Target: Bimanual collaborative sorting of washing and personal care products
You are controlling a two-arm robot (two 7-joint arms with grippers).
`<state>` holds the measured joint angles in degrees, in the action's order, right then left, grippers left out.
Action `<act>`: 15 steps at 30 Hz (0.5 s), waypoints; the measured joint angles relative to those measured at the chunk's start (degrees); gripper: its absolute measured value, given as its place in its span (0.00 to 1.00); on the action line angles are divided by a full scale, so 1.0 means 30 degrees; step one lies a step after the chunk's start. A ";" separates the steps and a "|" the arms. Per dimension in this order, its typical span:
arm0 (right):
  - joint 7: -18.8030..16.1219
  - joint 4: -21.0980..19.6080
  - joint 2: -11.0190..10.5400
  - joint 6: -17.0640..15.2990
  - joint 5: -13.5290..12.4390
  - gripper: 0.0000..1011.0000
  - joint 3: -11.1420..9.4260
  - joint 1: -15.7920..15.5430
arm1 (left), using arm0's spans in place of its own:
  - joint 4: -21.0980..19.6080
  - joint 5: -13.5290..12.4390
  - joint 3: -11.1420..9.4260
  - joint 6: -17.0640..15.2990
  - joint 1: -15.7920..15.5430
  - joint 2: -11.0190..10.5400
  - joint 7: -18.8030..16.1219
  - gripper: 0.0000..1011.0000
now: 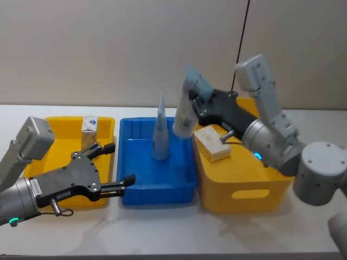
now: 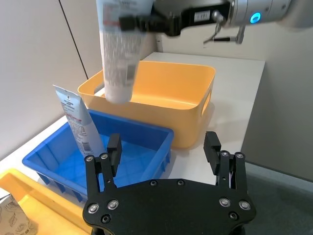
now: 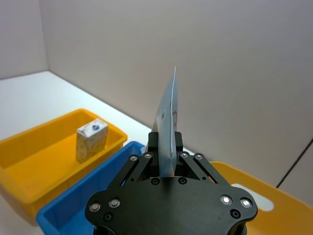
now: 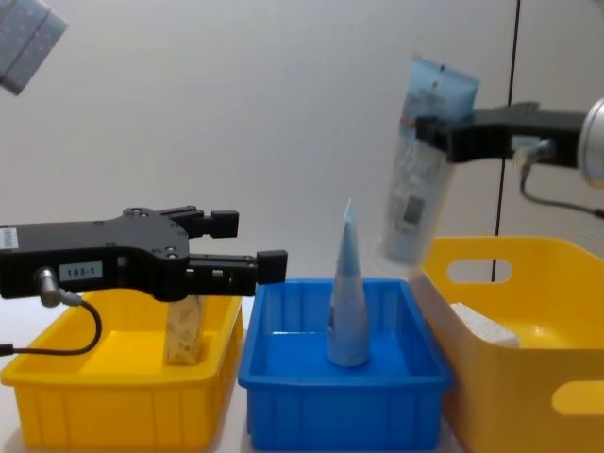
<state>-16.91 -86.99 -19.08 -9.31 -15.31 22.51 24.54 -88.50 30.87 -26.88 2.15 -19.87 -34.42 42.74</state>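
My right gripper (image 1: 196,104) is shut on a light-blue tube (image 1: 187,111), holding it in the air over the gap between the blue bin (image 1: 157,192) and the right yellow bin (image 1: 238,189). The same held tube (image 4: 420,170) hangs cap-down in the chest view. A second light-blue pouch (image 1: 160,132) stands upright in the blue bin. One beige speckled pack (image 1: 90,125) stands in the left yellow bin (image 1: 59,130); another pack (image 1: 212,143) lies in the right yellow bin. My left gripper (image 1: 118,165) is open at the blue bin's front-left corner, holding nothing.
The three bins stand side by side on a white table (image 1: 162,233), close to a plain wall. The right yellow bin (image 4: 528,377) is taller than the others, with handle cut-outs. Bare table lies in front of the bins.
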 joint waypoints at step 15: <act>-0.0093 -0.1449 -0.1216 -0.1016 -0.1220 0.13 -0.2268 -0.0330 | 0.0000 0.0001 0.0001 0.0001 -0.0001 0.0001 0.0000 0.99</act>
<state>-17.19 -91.34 -22.72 -12.36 -18.97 15.71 23.55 -88.50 30.87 -26.88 2.15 -19.87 -34.41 42.74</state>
